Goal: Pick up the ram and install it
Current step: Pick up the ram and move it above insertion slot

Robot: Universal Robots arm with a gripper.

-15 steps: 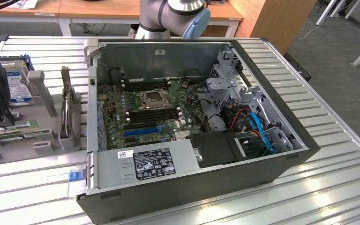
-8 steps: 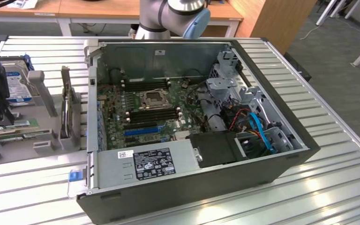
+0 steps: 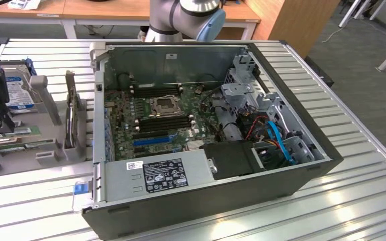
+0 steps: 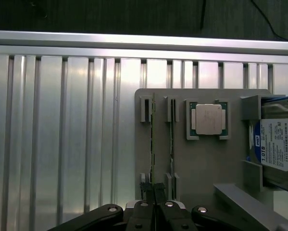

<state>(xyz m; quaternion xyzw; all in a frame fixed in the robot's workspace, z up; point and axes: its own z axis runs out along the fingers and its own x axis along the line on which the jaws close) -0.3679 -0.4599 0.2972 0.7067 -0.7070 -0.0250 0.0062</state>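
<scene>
tool (image 4: 154,197) pinched narrow on the thin green ram (image 4: 152,139), upright above the grey slotted holder (image 4: 201,163).

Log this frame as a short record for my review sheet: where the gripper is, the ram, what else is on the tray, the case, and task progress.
gripper: gripper above the gray tray, holding the ram
ram: ram held on edge above its tray brackets
second stick: second stick on edge alongside, apart
tray also holds: processor chip, hard drive
computer case: computer case open on the slatted table
progress: memory slots look empty; ram not installed
</scene>
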